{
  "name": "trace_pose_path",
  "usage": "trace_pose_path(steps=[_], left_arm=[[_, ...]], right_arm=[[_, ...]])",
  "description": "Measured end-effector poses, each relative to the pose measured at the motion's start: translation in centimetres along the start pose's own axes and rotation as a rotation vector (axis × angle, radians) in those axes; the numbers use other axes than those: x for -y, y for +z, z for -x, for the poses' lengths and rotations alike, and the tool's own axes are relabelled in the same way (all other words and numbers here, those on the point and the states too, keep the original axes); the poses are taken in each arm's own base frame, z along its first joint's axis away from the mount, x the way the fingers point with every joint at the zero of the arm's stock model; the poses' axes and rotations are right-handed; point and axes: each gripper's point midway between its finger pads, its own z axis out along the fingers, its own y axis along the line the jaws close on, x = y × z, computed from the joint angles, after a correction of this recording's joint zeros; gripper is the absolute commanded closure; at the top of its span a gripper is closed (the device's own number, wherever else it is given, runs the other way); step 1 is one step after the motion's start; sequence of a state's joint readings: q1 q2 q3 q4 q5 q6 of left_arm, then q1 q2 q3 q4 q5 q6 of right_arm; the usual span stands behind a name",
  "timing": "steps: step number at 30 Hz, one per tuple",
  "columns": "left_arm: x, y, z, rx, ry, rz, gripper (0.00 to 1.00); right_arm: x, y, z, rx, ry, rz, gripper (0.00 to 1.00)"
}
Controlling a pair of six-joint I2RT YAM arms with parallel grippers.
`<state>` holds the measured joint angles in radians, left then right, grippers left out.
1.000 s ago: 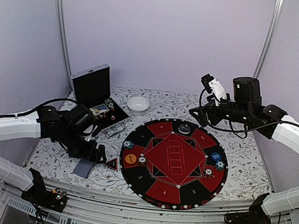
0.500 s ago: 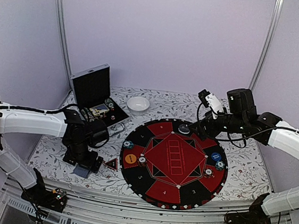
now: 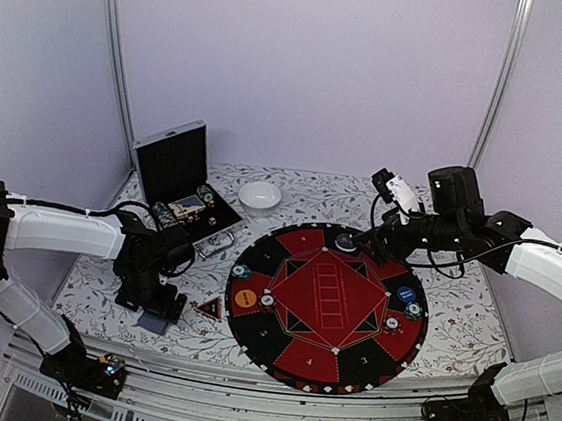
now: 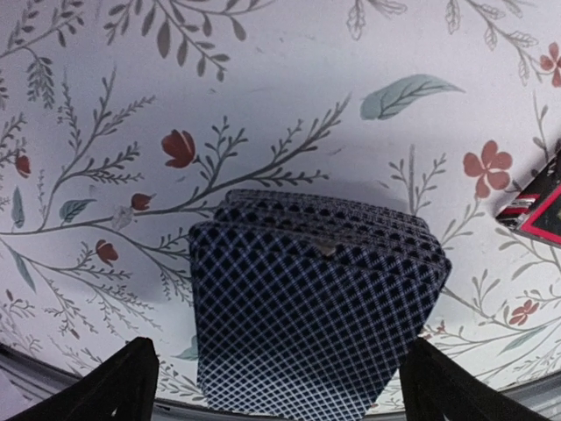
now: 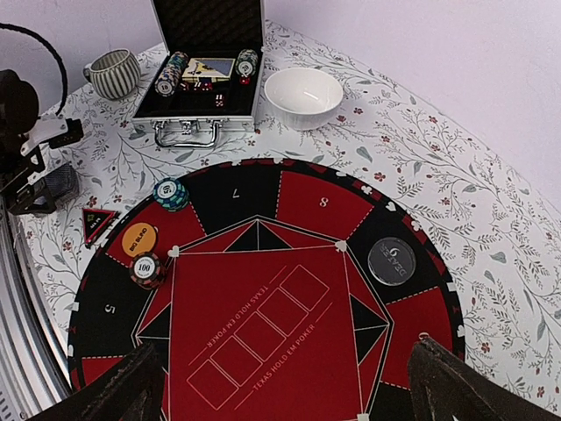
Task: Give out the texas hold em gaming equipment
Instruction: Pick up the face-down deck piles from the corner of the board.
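Playing cards [image 4: 316, 307]: one slightly fanned stack, checked dark-blue backs up, flat on the tablecloth [image 4: 263, 70]. In the top view it sits lower left, just left of the round red-and-black mat [image 3: 286, 357]. Surface: white cloth with a leaf and red-flower print covering the table. Room: pale lilac walls, metal poles [image 3: 117, 53] in the back corners. On the mat: orange button [image 3: 246, 297] at the left rim, blue button [image 3: 406, 294] at the right rim, striped chips [image 3: 268, 299] sitting in small stacks around the ring, grey disc [image 3: 346, 243] at the top rim. Small red triangle marker [image 3: 211, 309] lies on the cloth between cards and mat. Upper left of the right wrist view: silver case [image 5: 206, 66] open, lid up, more chips racked inside, with a striped mug [image 5: 114, 72] left of it and a white bowl [image 5: 303, 96] right of it. Left gripper [image 4: 285, 390] points straight down over the stack, fingers [image 4: 123, 386] spread wide, one each side of the cards. Cloth shows between the left finger and the stack; can't tell about contact on the right side; nothing gripped. Right gripper [image 5: 289, 390] hangs over the upper part of the mat near the grey disc, fingers [image 5: 447, 386] wide apart, empty, touching nothing.
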<state>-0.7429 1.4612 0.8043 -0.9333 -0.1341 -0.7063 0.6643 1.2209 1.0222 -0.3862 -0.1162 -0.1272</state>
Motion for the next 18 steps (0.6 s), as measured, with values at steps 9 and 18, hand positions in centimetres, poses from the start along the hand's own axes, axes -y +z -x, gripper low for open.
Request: trace_pose_path(steps=[9,18], left_arm=[[0.5,1.2,0.5,-0.009,0.019,-0.059,0.03],[1.2,1.9,-0.2,-0.068,0.035,-0.093,0.13]], right_arm=[[-0.3,0.0,-0.2,-0.010,0.001,0.019,0.01],[-0.4,0.1,-0.4,-0.015,0.001,0.024,0.01]])
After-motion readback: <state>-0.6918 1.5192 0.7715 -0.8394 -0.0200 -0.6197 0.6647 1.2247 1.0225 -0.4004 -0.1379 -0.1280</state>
